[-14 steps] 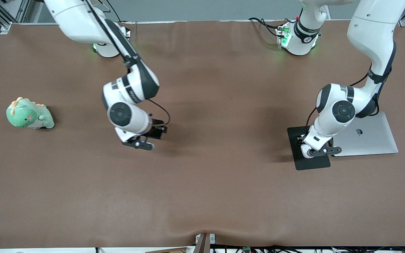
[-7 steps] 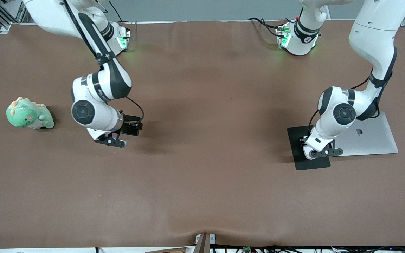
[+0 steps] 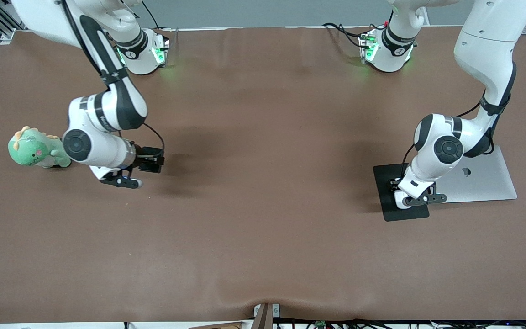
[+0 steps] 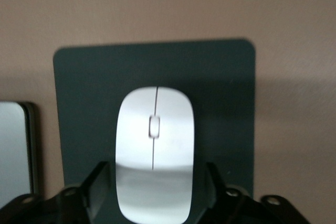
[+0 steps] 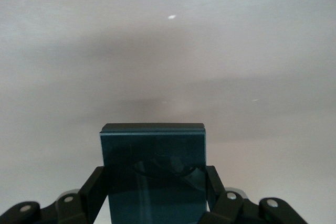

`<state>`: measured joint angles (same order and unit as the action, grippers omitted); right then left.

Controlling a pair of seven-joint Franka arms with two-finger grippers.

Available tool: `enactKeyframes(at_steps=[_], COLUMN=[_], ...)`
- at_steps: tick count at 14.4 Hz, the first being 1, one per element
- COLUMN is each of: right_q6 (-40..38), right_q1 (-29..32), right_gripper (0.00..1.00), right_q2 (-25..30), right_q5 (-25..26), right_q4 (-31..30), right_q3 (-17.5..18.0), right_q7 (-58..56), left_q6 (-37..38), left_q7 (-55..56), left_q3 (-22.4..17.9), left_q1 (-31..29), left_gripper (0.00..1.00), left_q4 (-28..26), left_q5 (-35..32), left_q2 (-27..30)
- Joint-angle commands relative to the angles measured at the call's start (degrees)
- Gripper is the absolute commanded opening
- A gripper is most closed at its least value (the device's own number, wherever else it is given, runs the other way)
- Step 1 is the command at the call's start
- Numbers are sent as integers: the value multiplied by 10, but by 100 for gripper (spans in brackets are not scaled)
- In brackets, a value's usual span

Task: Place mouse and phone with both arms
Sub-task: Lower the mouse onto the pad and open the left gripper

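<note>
I count one mouse pad point(image 3: 400, 212), nearest the camera, and over it my left tool point(image 3: 420, 199) has let go of the one mouse point(image 4: 153, 150). Beside the pad, one laptop point(image 3: 482, 180). My right tool point(image 3: 123, 182) is clamped on the one phone point(image 5: 152, 174), above bare bench point(image 3: 263, 237). One dinosaur toy point(image 3: 34, 148) sits just beside that arm.

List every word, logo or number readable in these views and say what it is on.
No text reads clearly.
Laptop: a small dark logo on its lid, no letters.
Right arm's wrist: light lettering on the dark band, too small to read.
Mouse, phone, mouse pad: no markings visible.
</note>
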<state>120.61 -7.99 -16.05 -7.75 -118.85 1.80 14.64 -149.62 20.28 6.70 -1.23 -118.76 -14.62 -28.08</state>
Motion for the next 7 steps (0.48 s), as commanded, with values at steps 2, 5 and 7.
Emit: enactKeyframes(at_steps=[2,5,7], right_q6=[9,16,22], right_q1=[66,94,113], right_gripper=[0,0,0], right_q2=[45,54,54], right_q5=[6,10,34], right_q4=[-55,-75,-81], right_q3=[8,8,8], right_q7=[-71,-87,-93], left_q6=[27,147,240], left_q7=[4,2,-3], left_q3=[5,7,9], left_q1=[-6,-7,-5], left_gripper=[100,100,100], left_q4=[62,152,211], left_q5=[-11,-6,15], left_q2=[38,75,98])
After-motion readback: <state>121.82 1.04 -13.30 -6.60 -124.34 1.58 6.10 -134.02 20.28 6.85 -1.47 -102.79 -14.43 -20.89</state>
